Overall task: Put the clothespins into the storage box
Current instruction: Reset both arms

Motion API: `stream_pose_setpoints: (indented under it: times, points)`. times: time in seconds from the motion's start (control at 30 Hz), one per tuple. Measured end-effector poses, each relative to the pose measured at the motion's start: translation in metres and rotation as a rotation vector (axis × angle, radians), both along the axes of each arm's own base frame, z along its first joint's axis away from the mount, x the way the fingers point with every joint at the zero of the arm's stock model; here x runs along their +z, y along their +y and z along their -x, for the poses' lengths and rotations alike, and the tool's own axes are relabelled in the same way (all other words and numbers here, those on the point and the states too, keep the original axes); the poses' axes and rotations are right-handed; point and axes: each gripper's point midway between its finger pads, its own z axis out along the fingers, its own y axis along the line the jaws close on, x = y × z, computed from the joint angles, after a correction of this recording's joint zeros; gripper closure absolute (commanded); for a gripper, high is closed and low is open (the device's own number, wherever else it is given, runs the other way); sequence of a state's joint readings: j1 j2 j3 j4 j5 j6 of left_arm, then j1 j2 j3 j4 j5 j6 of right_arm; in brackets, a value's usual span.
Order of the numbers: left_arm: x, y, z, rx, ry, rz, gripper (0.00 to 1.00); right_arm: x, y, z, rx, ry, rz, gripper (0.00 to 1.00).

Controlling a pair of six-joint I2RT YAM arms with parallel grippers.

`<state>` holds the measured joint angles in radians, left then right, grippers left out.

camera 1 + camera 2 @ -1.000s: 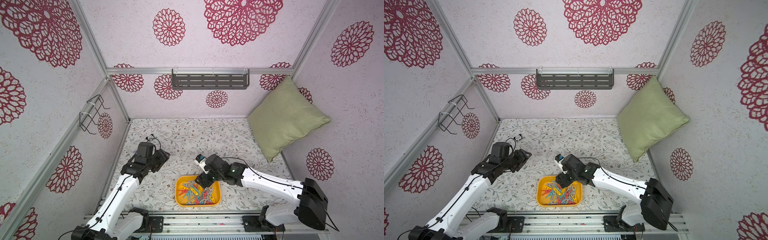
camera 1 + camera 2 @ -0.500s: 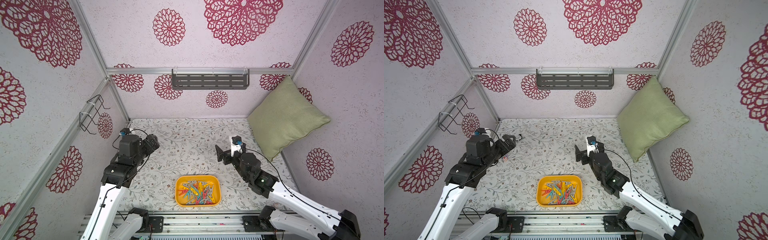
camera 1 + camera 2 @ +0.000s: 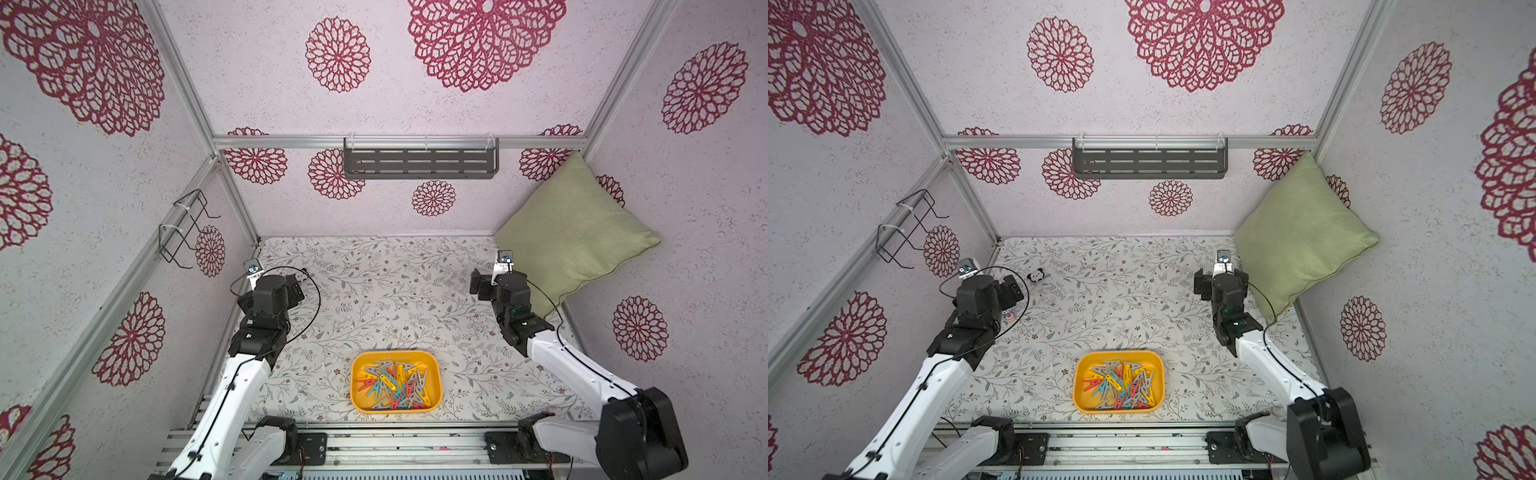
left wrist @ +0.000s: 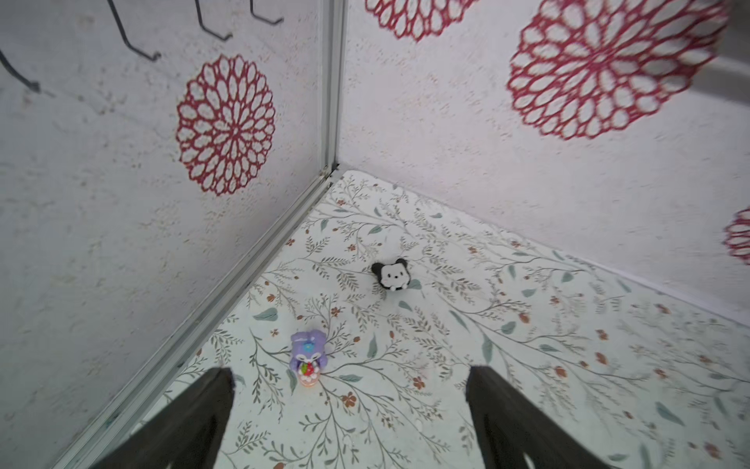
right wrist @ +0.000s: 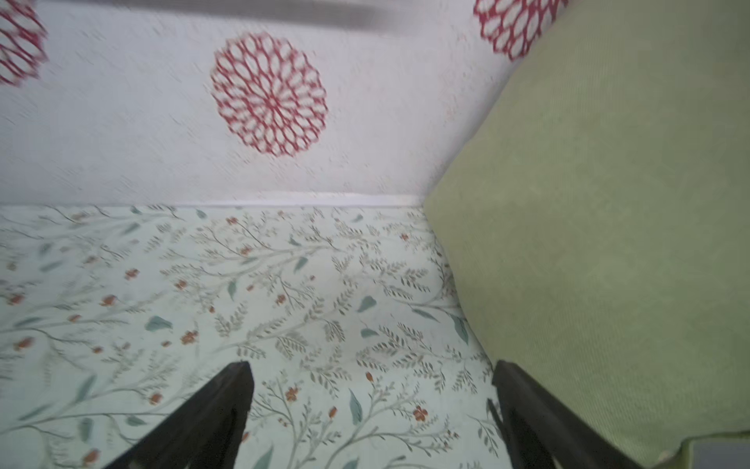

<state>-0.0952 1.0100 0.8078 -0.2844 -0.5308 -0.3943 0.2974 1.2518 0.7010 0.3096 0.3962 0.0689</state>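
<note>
Both claws stand away from the storage box (image 3: 395,353) now; a second ago the right claw (image 5: 371,367) hung over the box among the pins, and the left claw (image 4: 351,373) sat close off the box's left side. Since then the two arms have swung outward and back, the left one toward the left edge of the counter (image 3: 395,299), the right one toward the right edge beside the green cushion (image 3: 573,237). Jaws on each have also gone from part-spread to fully spread; both wrist views show bare floral counter between the fingers, nothing carried. Reading: the right claw has let its last pin go into the box and both arms are retreating, so the task looks finished or nearly so. Clothespins (image 3: 395,384) lie in a mixed heap of red, yellow, teal and grey inside the box, which rests near the middle of the counter's front edge. No pin shows on the counter outside it in both top views, though the arms hide some patches. Relative to the claws, the heap is well apart from each, nearer the front edge, roughly midway between them. Left claw points at the far left corner, where a black-and-white toy (image 4: 391,276) and a purple figure (image 4: 306,357) sit; neither belongs to the task.
</note>
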Motion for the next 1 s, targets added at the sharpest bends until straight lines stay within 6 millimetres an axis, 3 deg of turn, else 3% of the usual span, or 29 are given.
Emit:
stream_pose_setpoints:
  times: [0.07,0.17,0.27,0.37,0.53,0.77,0.9,1.0]
  points:
    - [-0.041,0.013,-0.002,0.038,0.068,-0.021,0.03,-0.037,-0.02,0.003,-0.045,0.065,0.015,0.01]
    - [-0.091,0.034,0.007,0.097,0.158,-0.031,0.03,-0.078,-0.046,0.018,-0.098,0.109,0.03,0.01]
    - [-0.116,0.048,0.012,0.132,0.161,-0.026,0.03,-0.1,-0.062,0.031,-0.125,0.095,0.036,0.01]
    - [-0.126,0.058,0.011,0.149,0.099,-0.016,0.03,-0.115,-0.07,0.036,-0.133,0.065,0.024,0.01]
    - [-0.136,0.063,-0.006,0.107,0.012,-0.008,0.03,-0.113,-0.068,0.026,-0.091,-0.02,-0.009,0.01]
    - [-0.138,0.052,-0.043,-0.031,-0.078,-0.024,0.03,-0.108,-0.061,0.035,-0.037,-0.115,-0.02,0.01]
    - [-0.147,0.048,-0.048,-0.059,-0.069,-0.034,0.03,-0.097,-0.059,0.033,-0.033,-0.161,-0.023,0.01]
    - [-0.138,0.048,-0.051,-0.065,-0.102,-0.048,0.03,-0.092,-0.059,0.032,-0.03,-0.179,-0.022,0.01]
